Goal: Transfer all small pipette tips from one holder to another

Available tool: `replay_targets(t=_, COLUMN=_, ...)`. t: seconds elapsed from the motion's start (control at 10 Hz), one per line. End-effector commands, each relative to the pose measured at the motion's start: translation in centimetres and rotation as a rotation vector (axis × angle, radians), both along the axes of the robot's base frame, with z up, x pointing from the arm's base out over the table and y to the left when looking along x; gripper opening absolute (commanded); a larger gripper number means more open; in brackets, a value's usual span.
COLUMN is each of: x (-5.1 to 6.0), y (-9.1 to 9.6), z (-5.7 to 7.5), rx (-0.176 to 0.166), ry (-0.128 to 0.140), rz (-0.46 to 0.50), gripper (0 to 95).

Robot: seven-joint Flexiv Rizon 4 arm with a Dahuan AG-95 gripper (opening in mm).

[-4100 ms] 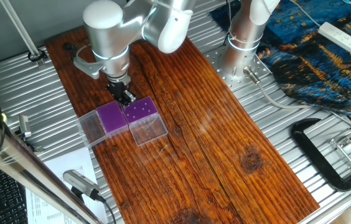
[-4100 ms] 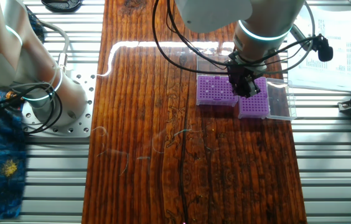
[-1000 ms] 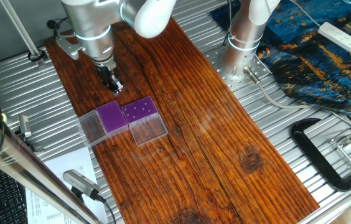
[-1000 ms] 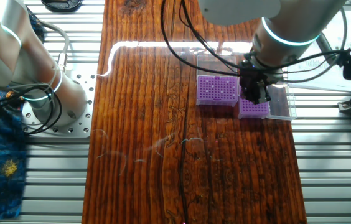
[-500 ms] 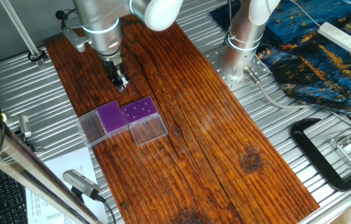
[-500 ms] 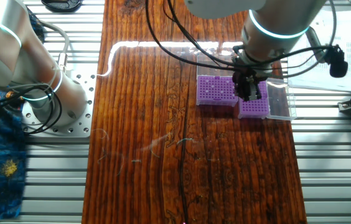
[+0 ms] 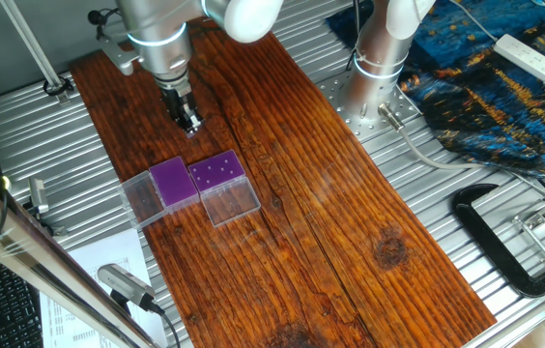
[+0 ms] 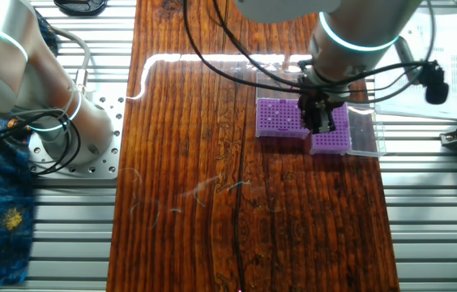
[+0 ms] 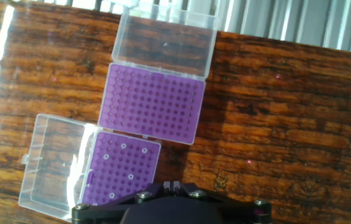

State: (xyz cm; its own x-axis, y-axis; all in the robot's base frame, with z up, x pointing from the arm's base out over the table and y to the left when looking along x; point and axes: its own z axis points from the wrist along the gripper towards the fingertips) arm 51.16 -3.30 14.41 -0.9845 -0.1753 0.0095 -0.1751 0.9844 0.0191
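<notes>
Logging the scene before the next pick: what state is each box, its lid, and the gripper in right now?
Holder with tips: lid open, a few tips standing in it.
Other holder: lid open, no tips visible.
Gripper: fingertips together, above the holders; a pinched tip cannot be told.

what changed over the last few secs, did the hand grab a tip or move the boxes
The hand lifted off the holders and rose mostly straight up, with only a small shift sideways; it now hangs just beside and above them. Whether it carries a tip is too small to tell. Both holders stayed put, lids open, with the pale tips only in one of them.
</notes>
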Motion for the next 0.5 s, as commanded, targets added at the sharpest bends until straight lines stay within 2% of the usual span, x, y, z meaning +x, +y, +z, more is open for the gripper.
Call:
replay_targets(t=0.1, x=0.04, y=0.0, z=0.07, rx=0.002, ry=0.008, rz=0.013, gripper=0.0)
replay_targets(t=0.5, x=0.0, y=0.04, z=0.14, rx=0.0, ry=0.01, rz=0.022, gripper=0.0)
